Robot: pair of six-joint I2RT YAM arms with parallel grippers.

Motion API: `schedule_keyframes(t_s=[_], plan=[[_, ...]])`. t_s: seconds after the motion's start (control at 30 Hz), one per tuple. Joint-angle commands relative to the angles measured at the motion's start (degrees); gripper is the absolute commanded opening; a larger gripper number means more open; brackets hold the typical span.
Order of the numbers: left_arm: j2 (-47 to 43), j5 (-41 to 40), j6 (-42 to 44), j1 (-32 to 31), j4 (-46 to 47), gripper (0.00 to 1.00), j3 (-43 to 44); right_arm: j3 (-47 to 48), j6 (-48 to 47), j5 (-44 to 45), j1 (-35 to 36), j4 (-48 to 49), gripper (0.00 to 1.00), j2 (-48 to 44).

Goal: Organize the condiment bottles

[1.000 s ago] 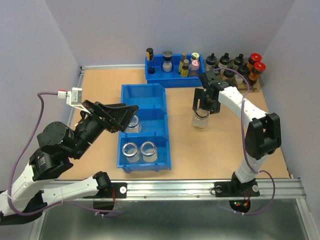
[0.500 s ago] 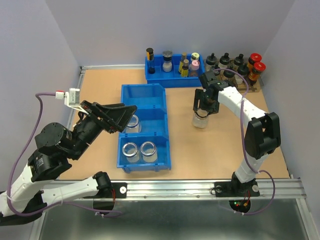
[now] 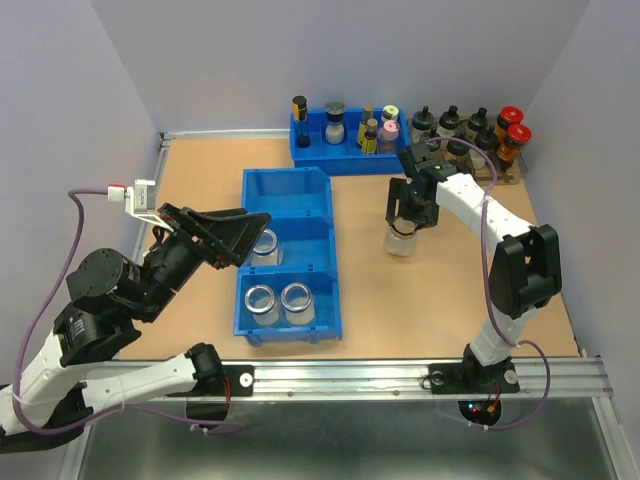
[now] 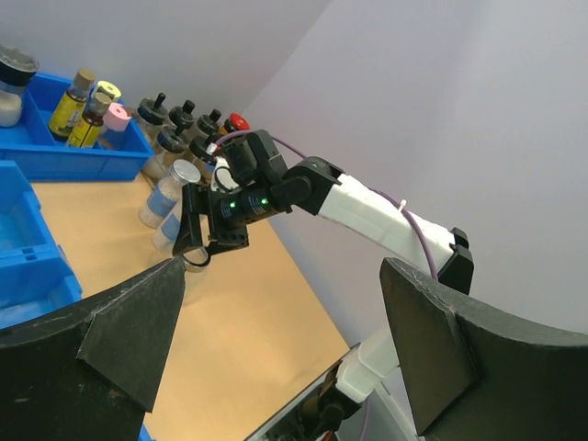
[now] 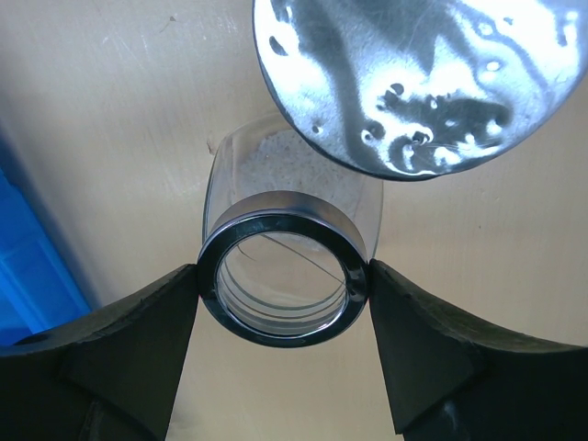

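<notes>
My right gripper (image 3: 403,222) is shut on the silvery rim of a clear glass jar (image 3: 401,241) at the table right of the blue bin; in the right wrist view both fingers (image 5: 138,331) touch the jar's rim (image 5: 276,209). Two open jars (image 3: 262,303) (image 3: 297,299) stand in the front compartment of the blue bin (image 3: 290,190). A third jar (image 3: 267,246) is in the middle compartment, partly hidden by my left gripper (image 3: 254,236), which is open, empty and raised. A jar with a shiny lid (image 5: 413,73) stands just beyond the held one.
A blue tray (image 3: 345,158) at the back holds small coloured bottles and a lidded jar (image 3: 334,122). A rack of black- and red-capped bottles (image 3: 480,130) stands at the back right, close behind the right arm. Walls close the table on three sides.
My left arm has drawn back a little to the left. The right gripper and its jar have hardly moved.
</notes>
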Motion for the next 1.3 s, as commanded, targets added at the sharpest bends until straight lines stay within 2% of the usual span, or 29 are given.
schedule_keyframes(t_s=[0.0,0.3,0.4,0.43,0.47,0.5,0.53,0.57,0.73,0.87,1.07,1.27], plan=[[-0.5,-0.5,-0.3,0.0,1.8,0.98,-0.1,-2.2,-1.1,-0.6,0.0,1.8,0.78,0.0],[-0.5,-0.3,-0.4,0.0,1.6,0.98,-0.1,-3.6,-1.5,-1.4,0.0,2.5,0.77,0.2],[-0.6,-0.2,-0.5,0.1,1.6,0.98,0.0,-3.7,-1.5,-1.9,0.0,2.7,0.67,-0.5],[-0.6,-0.2,-0.4,0.1,1.5,0.98,0.0,-3.8,-1.5,-2.1,0.0,2.7,0.60,-0.9],[-0.6,-0.2,-0.5,0.0,1.5,0.98,0.0,-3.6,-1.6,-2.6,-0.1,2.8,0.39,-1.7],[-0.6,-0.1,-0.5,0.0,1.5,0.98,0.0,-3.3,-1.7,-3.0,0.0,2.7,0.29,-2.0],[-0.6,-0.1,-0.5,0.1,1.4,0.98,0.2,-2.8,-2.1,-4.1,0.0,2.7,0.10,-2.7],[-0.6,-0.1,-0.5,0.1,1.4,0.98,0.2,-2.5,-2.1,-4.9,0.1,2.7,0.02,-3.4],[-0.6,-0.4,-0.5,0.0,1.2,0.98,0.3,2.4,-1.6,-10.2,1.1,-0.6,0.00,-9.7],[-0.3,-0.8,-0.3,0.0,1.1,0.98,0.2,9.0,0.3,-13.9,6.4,-3.2,0.00,-11.8],[0.8,-0.5,-0.2,0.1,1.6,0.98,0.3,16.0,4.7,-13.8,15.6,-4.4,0.00,-9.1],[0.9,-0.2,-0.4,0.1,1.8,0.98,0.3,21.6,7.2,-9.8,22.3,-2.3,0.00,-4.0]])
